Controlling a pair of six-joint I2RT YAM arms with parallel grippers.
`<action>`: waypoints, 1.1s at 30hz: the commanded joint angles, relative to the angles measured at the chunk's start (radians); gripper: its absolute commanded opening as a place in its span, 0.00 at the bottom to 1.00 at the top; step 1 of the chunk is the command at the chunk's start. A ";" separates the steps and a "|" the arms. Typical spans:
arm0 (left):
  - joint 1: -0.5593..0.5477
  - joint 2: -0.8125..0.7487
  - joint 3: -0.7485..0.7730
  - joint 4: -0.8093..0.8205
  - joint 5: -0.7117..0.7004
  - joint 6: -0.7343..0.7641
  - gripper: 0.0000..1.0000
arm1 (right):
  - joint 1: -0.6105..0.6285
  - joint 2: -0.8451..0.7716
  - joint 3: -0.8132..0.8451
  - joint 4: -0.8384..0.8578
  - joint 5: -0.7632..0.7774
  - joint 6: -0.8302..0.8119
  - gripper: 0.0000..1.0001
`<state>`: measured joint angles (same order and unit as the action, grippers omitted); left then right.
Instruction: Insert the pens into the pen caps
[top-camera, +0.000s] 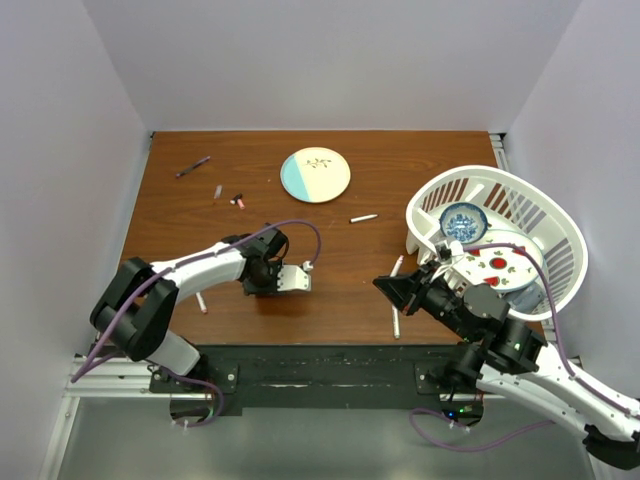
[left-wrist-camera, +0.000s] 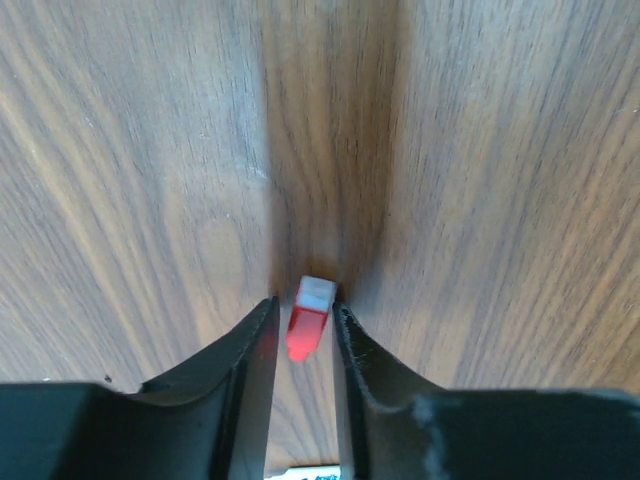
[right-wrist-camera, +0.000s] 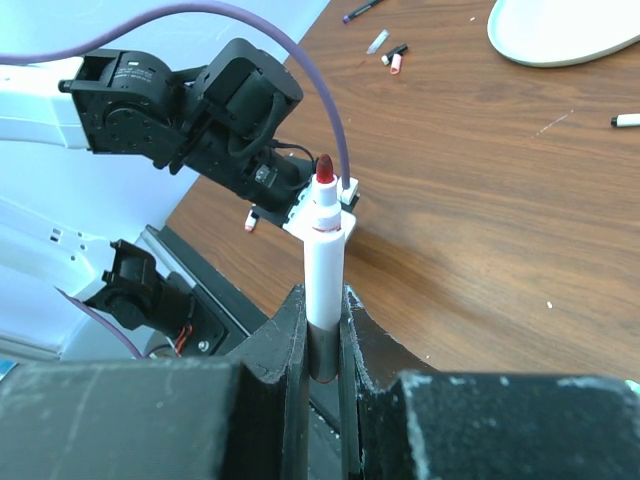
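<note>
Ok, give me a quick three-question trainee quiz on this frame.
1. True or false: the right hand holds a white pen with its red tip uncapped.
2. The cap inside the left hand is: A green, B red, C black.
3. What does the blue bowl sit in?
Key: 1 true; 2 B; 3 the white basket.
</note>
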<state>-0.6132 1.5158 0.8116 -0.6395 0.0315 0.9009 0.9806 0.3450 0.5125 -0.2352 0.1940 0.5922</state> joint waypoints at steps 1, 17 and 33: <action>0.007 0.021 0.032 -0.020 0.059 -0.003 0.27 | 0.000 -0.012 0.050 -0.007 0.036 -0.026 0.00; -0.126 -0.168 0.126 0.030 0.248 -0.345 0.00 | 0.000 0.003 0.021 0.004 -0.014 0.011 0.00; -0.117 -0.451 0.012 0.895 0.609 -1.390 0.00 | 0.000 0.116 -0.037 0.219 -0.376 -0.092 0.00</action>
<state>-0.7334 1.0153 0.8722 -0.0246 0.4702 -0.1040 0.9806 0.4164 0.4736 -0.1452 -0.0250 0.5591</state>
